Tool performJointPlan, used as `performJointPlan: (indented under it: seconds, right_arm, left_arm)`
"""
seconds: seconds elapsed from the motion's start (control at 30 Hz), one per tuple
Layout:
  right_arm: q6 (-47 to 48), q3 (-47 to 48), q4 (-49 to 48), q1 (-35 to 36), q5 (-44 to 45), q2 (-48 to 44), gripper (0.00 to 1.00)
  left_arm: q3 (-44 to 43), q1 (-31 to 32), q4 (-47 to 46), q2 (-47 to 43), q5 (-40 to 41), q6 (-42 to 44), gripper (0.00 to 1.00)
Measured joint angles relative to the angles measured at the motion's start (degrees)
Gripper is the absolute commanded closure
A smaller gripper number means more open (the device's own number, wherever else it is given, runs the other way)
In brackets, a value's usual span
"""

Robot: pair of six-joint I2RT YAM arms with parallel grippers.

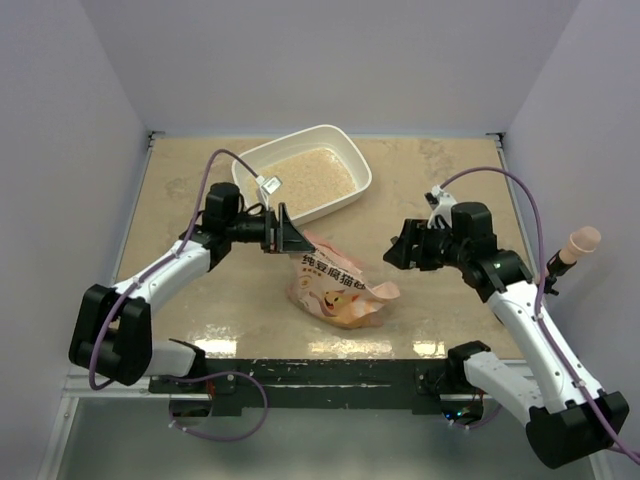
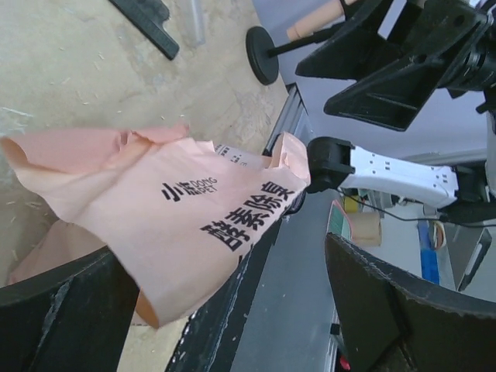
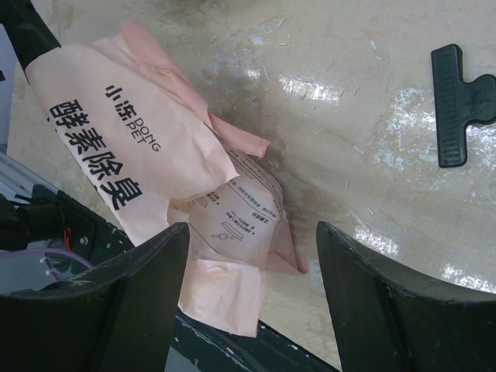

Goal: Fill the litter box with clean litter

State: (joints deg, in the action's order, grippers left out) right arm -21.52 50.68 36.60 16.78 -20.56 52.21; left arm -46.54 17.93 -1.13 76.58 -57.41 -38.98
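The white litter box (image 1: 350, 150) stands at the back of the table, left of centre, and holds pale beige clean litter (image 1: 312, 180). An orange-pink printed bag (image 1: 335, 285) lies crumpled near the front edge. My left gripper (image 1: 285, 235) is open at the bag's upper left corner. In the left wrist view the bag (image 2: 170, 209) hangs toward the left finger (image 2: 62, 310), and the jaws stand wide apart. My right gripper (image 1: 400, 245) is open to the right of the bag and apart from it. The right wrist view shows the bag (image 3: 139, 155) ahead of its fingers (image 3: 387, 310).
A black clip (image 3: 461, 105) lies on the mottled tabletop to the right of the bag. A stand with a pink tip (image 1: 578, 243) rises beyond the table's right edge. The table's dark front rail (image 1: 320, 375) runs just below the bag.
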Motion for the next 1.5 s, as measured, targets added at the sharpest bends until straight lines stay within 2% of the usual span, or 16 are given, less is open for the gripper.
performJointPlan:
  seconds: [0.3,0.4,0.43,0.47,0.53,0.57,0.7,0.73,1.0,1.3,1.5]
  right_arm:
    - [0.09,-0.63,0.85,0.00,-0.02,-2.47,0.29]
    - [0.09,-1.03,1.25,0.00,-0.02,-3.23,0.30]
    - [0.09,-1.18,1.38,0.00,-0.04,-3.50,0.30]
    - [0.09,-1.29,1.68,0.00,-0.04,-3.69,0.30]
    - [0.09,-1.38,2.29,-0.02,-0.04,-4.15,0.30]
    - [0.09,-1.38,2.58,0.00,-0.04,-4.44,0.30]
    - [0.11,-1.38,3.26,0.00,-1.16,-5.84,0.29]
    - [0.11,-1.38,3.30,-0.02,-2.05,-6.23,0.29]
    - [1.79,-1.27,3.28,-0.02,-10.71,-10.58,0.26]
    - [3.63,-1.51,2.99,0.07,-17.05,-13.33,0.27]
    - [3.54,-3.61,0.61,0.09,-18.03,-12.28,0.28]
  left_arm:
    - [2.58,5.29,-17.35,2.64,-2.93,-10.91,0.00]
    - [2.62,5.46,-22.08,2.51,-4.35,-13.70,0.10]
    - [2.62,5.46,-22.88,2.45,-4.70,-14.27,0.16]
    - [2.64,5.46,-23.82,2.29,-5.22,-14.80,0.35]
    - [2.71,5.46,-25.29,1.66,-5.95,-15.87,0.54]
    - [2.95,5.46,-26.10,1.36,-6.34,-16.17,0.68]
    - [5.46,5.62,-29.44,-0.57,-8.04,-16.55,0.88]
    - [6.03,5.68,-30.08,-0.90,-8.44,-16.81,1.00]
    - [9.86,5.84,-32.48,-5.81,-10.29,-14.69,1.00]
    - [16.87,3.06,-37.83,-24.55,-5.99,-11.15,1.00]
    - [25.42,-0.50,-49.88,-27.06,-5.73,-14.84,1.00]
